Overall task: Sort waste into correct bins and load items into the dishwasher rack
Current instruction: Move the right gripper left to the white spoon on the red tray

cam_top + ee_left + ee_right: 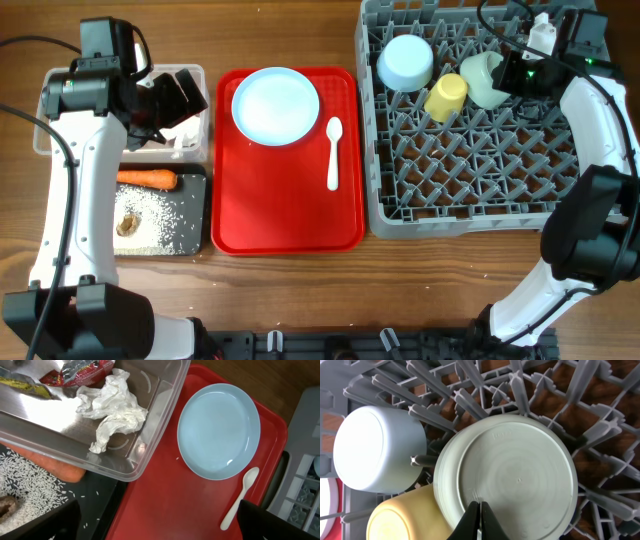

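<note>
Waste (115, 410) is binned. One pale blue and one pale green round bowl (405, 62) and small yellow cup (446, 97) are racked. Pale blue round plate (276, 105) and white plastic spoon (334, 152) are left. Left gripper (183, 95) is released, right gripper (480, 510) clenched.

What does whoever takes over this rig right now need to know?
Left pincer: open, holding nothing, above the clear tub.
Right pincer: shut, tips at the base of an upturned bowl in the dishwasher rack; no grip visible.
Done: red-white wrappers and white tissue are in the tub. The carrot, rice and brown lump are in the black tray. The second bowl and yellow cup are in the rack.
Left: blue plate and white spoon, both on the red tray.
</note>
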Available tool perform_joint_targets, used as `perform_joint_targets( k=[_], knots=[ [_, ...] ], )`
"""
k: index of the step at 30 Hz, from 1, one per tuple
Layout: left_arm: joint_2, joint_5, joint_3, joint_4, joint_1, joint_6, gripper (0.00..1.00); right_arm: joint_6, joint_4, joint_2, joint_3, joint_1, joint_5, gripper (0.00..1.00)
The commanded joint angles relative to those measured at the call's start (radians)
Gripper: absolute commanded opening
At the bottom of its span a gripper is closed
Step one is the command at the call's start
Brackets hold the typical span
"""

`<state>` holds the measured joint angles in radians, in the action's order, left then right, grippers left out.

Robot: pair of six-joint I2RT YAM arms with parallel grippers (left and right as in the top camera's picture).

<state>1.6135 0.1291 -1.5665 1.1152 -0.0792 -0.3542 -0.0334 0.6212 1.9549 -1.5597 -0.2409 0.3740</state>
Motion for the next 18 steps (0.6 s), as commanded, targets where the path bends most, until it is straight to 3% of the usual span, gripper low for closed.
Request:
perform_joint_targets(
  k=[1, 8, 12, 18],
  knots=[
    [-0.003, 0.011, -0.011, -0.002, -0.003, -0.002, 1.0, 0.007, 0.009, 0.012, 0.001, 0.002, 0.023, 0.04],
    [-0.003, 0.011, -0.011, -0.002, -0.003, -0.002, 1.0, 0.015, 0.011, 0.01, -0.005, 0.001, -0.138, 0.05],
    [-0.003, 0.011, -0.011, -0.002, -0.003, -0.002, 1.0, 0.05, 0.11, -0.07, -0.149, 0.006, -0.172, 0.09],
    [-0.003, 0.011, -0.011, -0.002, -0.003, -0.002, 1.0, -0.061, 0.265, -0.209, -0.241, 0.2, -0.164, 0.11]
  ],
)
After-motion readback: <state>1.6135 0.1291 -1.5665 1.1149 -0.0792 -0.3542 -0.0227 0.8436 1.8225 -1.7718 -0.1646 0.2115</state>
